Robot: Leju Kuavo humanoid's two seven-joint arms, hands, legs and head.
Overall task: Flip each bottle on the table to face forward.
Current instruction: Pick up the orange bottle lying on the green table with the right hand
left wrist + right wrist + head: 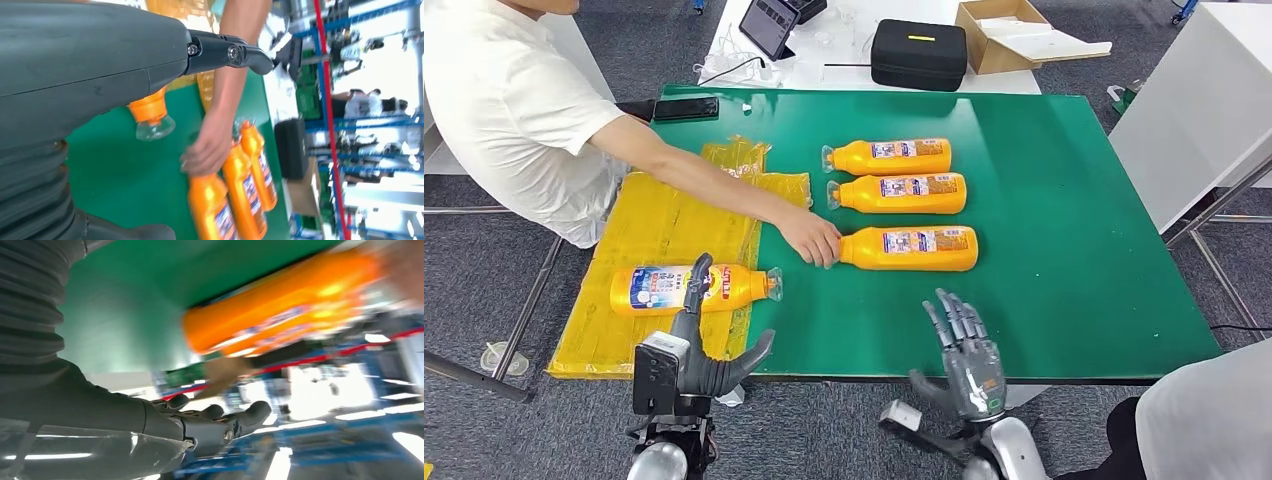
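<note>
grey left hand [692,352], fingers spread and holding nothing, hovers at the near edge of the green surface [1064,250] just before the fourth bottle [694,289] lying on yellow plastic sheeting [659,225]. right hand [969,360], likewise released, hangs near the front edge. a person's hand [812,238] touches the nearest bottle [909,248] of three bottles [902,205] lying side by side, caps leftward.

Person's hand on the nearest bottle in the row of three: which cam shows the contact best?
Head view: the person's hand sits over the cap end of the nearest bottle, sharp and unblocked. Left wrist view shows the same hand at the bottle's neck, but motion-blurred. Right wrist view has the bottle as an orange smear; the contact cannot be judged.
</note>
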